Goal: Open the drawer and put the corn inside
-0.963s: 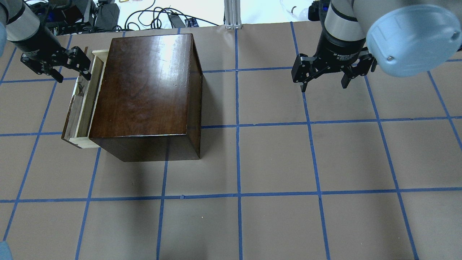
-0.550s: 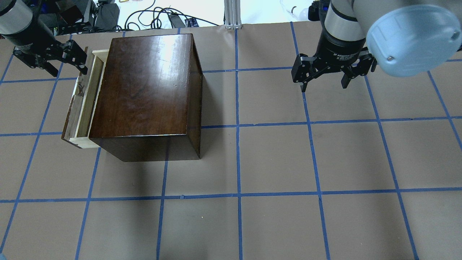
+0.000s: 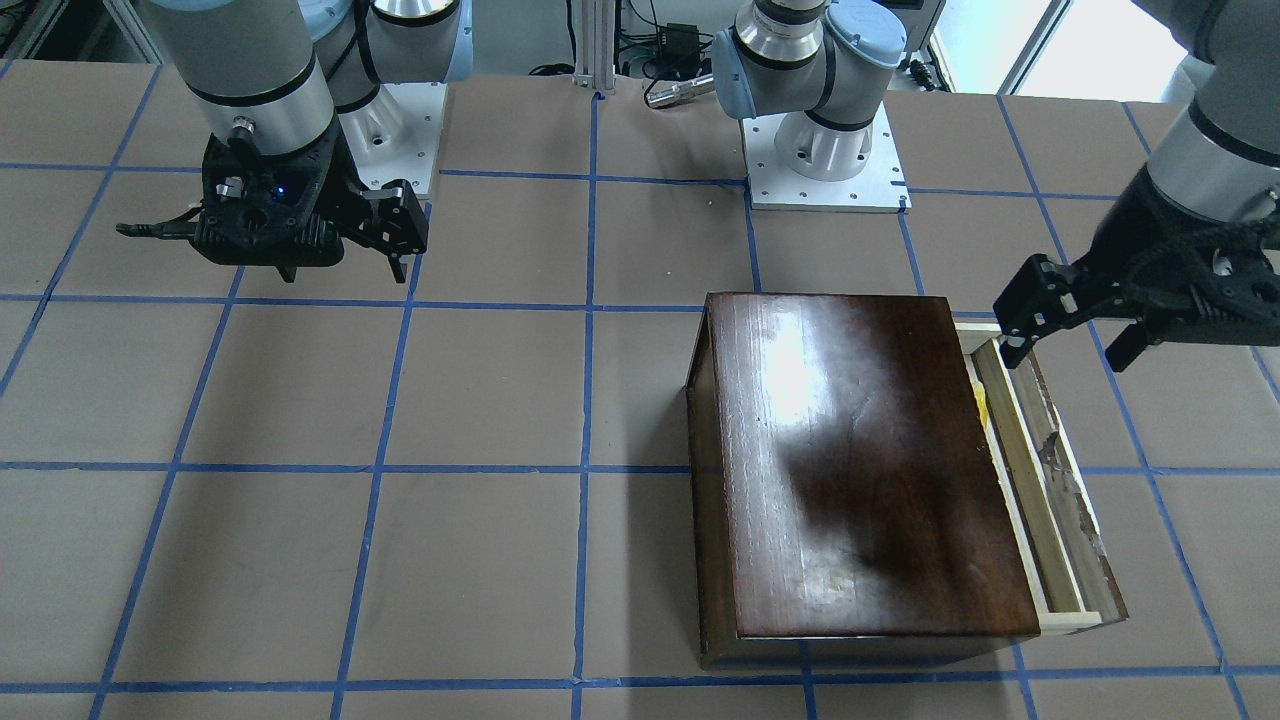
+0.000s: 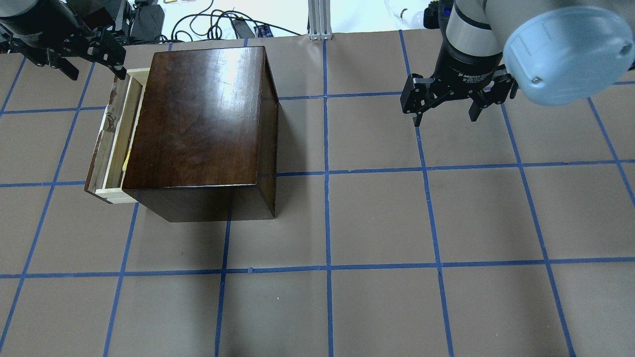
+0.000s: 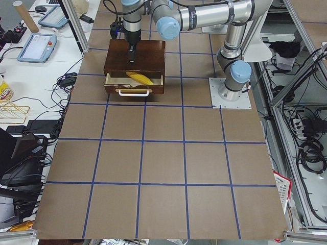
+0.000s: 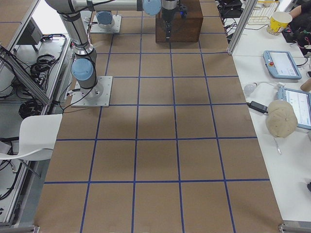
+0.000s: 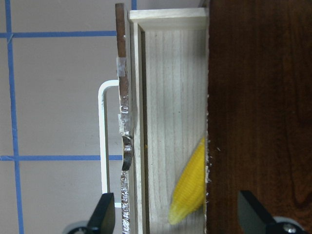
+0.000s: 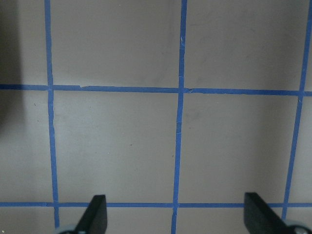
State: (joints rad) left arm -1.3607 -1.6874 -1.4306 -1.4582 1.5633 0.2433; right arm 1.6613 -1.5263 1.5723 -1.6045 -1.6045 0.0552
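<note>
Corn (image 7: 190, 187) lies slanted in the open drawer (image 7: 168, 87), partly tucked under the lip of the box (image 4: 198, 114) near the table's far left corner; the drawer juts toward the left end. My left gripper (image 4: 96, 74) hangs wide open and empty above the drawer's far corner; my right gripper (image 4: 445, 118), likewise spread and empty, hovers near the far edge. The risk I see: a low finger clipping the white handle (image 7: 102, 136) and jolting the drawer.

Left claw (image 4: 96, 69) and right claw (image 4: 445, 119) hover spread wide — fingers pointing down.
</note>
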